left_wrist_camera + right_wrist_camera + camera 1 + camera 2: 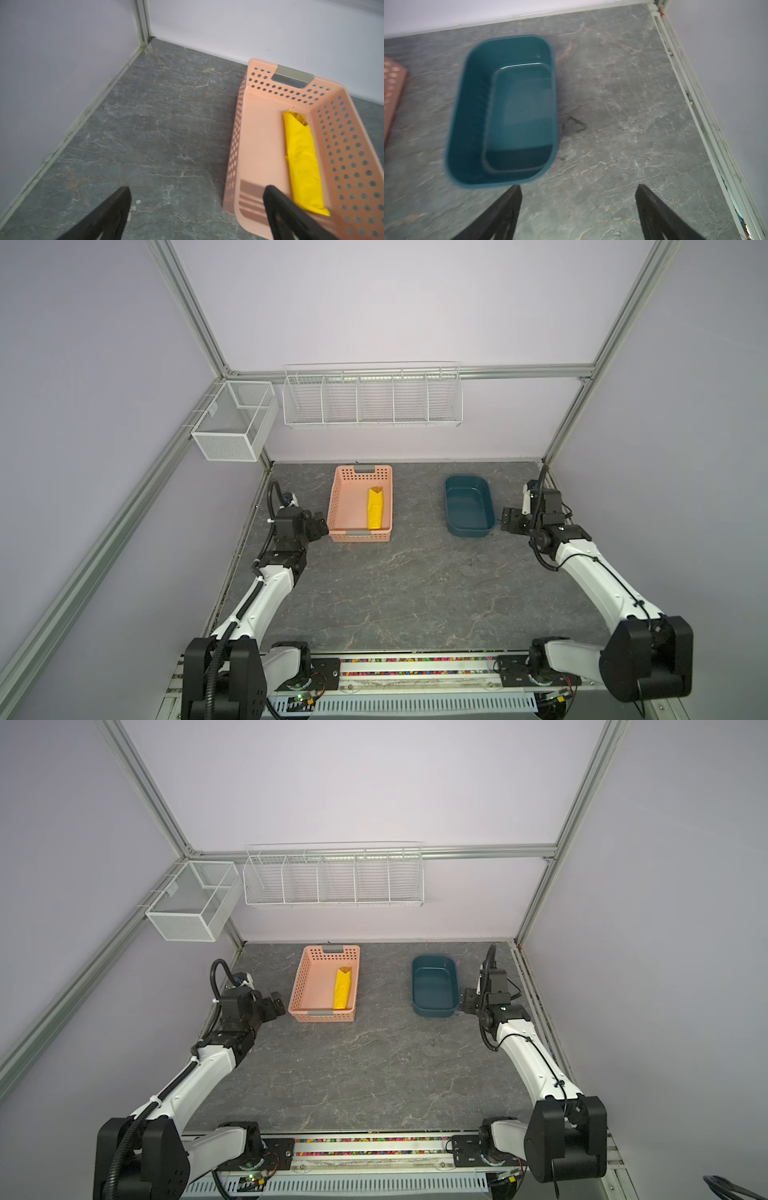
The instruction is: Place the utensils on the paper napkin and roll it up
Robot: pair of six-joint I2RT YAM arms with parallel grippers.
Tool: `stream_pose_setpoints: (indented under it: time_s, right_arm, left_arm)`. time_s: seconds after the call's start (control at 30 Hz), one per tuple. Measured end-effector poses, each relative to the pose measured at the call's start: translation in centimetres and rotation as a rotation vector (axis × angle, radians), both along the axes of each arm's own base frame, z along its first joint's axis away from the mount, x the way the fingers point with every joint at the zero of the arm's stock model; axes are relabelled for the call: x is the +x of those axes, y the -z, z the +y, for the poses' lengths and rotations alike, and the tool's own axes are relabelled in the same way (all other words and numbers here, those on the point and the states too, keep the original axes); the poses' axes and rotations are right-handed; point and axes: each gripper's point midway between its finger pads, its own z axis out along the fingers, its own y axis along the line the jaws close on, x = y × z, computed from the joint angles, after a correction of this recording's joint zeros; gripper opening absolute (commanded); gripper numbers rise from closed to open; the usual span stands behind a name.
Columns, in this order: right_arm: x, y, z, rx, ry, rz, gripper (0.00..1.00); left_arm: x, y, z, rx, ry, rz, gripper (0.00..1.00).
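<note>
The paper napkin (375, 511) is rolled into a tight, bright yellow tube. It lies flat in the pink basket (337, 497) along the 3 o'clock wall, its long axis running 12 to 6 o'clock in both top views. From its open 12 o'clock end peek the orange-gold tips of the utensils (301, 119), seemingly fork tines; the rest is wrapped inside.

Perforated plastic basket (259, 133); creased paper napkin (301, 160); glossy tub (467, 124).
</note>
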Motion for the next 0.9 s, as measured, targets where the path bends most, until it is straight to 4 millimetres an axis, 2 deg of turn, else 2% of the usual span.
stream_pose_setpoints:
  time_s: [0.13,0.23,0.33,0.5,0.63,0.77,0.9]
  right_arm:
    - [-0.8,4.5,-2.9,-0.001,0.091,0.046,0.89]
    - [-0.8,6.3,-3.8,-0.02,0.12,0.032,0.89]
    - [-0.2,7.3,-4.3,-0.043,0.138,-0.011,0.89]
    - [0.9,8.1,-4.9,-0.078,0.151,-0.096,0.89]
    - [1.8,7.0,-4.6,-0.102,0.126,-0.202,0.89]
    - [1.2,7.1,-4.0,-0.122,0.091,-0.274,0.89]
    - [1.5,7.2,-2.9,-0.13,0.027,-0.328,0.88]
  left_arm:
    - [-1.2,2.3,1.5,0.09,-0.045,-0.046,0.99]
    - [-2.2,4.3,2.6,0.153,-0.085,-0.053,1.0]
    - [-2.3,5.4,3.4,0.199,-0.11,-0.042,1.0]
    - [-0.5,3.5,2.5,0.191,-0.062,-0.163,1.0]
    - [0.6,3.3,1.6,0.156,-0.005,-0.216,0.99]
    - [0.9,4.2,1.0,0.138,0.031,-0.244,0.99]
    - [0.3,6.7,0.7,0.126,0.065,-0.247,1.0]
